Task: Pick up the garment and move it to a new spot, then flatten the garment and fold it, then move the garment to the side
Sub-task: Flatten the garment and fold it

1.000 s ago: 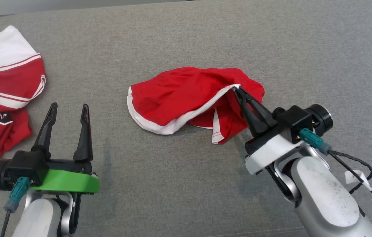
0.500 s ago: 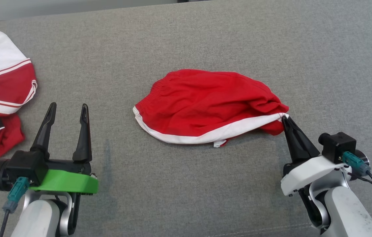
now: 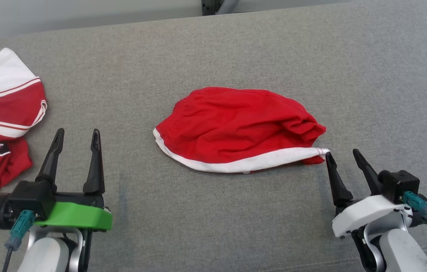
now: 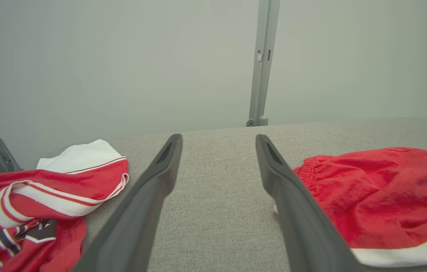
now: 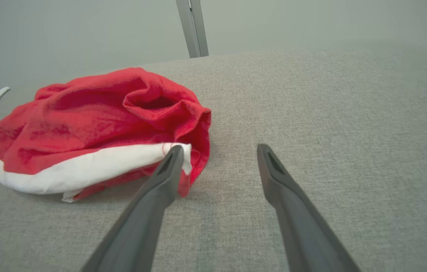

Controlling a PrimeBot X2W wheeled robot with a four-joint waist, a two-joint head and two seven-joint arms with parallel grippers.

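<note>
Red garment (image 3: pixel 236 126), white-edged, rumpled, bunched at one end, on grey upholstery (image 3: pixel 205 226)

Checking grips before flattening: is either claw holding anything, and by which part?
Nothing is held. The right claw stands open beside the red shorts, at their white hem; the left claw is open too.

Red garment (image 5: pixel 96 124) lying bunched on grey padded surface (image 5: pixel 330 113), white hem running along the garment's near edge, right gripper (image 5: pixel 219 151) standing with fingers spread apart, one fingertip (image 5: pixel 171 158) sitting at the garment's hem corner, the other pointing clear of the garment, grey post (image 5: pixel 192 26) rising behind the garment.
</note>
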